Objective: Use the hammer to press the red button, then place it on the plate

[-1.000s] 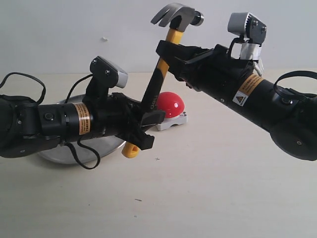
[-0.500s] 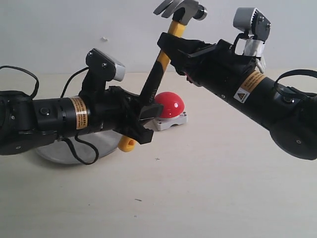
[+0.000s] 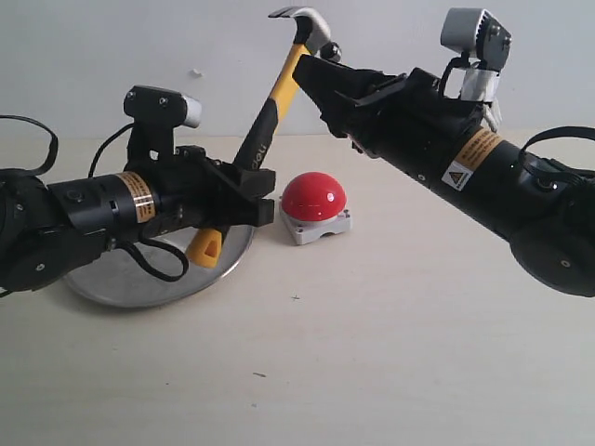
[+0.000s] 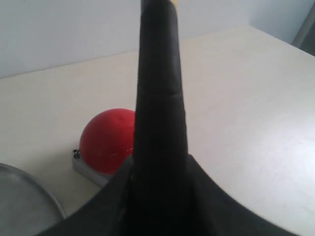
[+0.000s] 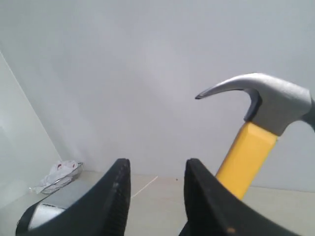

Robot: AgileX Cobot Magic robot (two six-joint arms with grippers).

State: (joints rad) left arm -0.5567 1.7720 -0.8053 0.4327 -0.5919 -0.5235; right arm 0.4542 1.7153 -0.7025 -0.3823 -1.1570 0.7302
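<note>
Pale beige table [image 3: 372, 353], plain grey-white wall [image 3: 139, 56] behind. Nothing on the surface but the task items.

Hammer [image 3: 279, 88]: in the air, tilted, steel head high near the top of the exterior view, yellow butt low and over the near edge of the plate [image 3: 102, 279]. Not touching plate or table.

Left gripper [image 3: 251, 190]: clenched on the black lower part of the handle. Left wrist view shows the handle rising straight out from between its fingers.

Right gripper [image 5: 157, 166]: fingers parted, gap between them empty. In the right wrist view the yellow shaft passes just outside one finger, so it grips nothing. Whether the finger brushes the shaft, cannot tell.

Red button [image 3: 313, 197]: on its grey base just beside the plate, well below the hammer head. Nothing in contact with it.

Progress, as judged: no sign either way of whether the button has been pressed. The head is nowhere near it now. With one arm alone carrying the hammer and its butt hanging above the plate, this looks like either a lead-in to a swing or the set-down. Placing on the plate is certainly not yet done.
</note>
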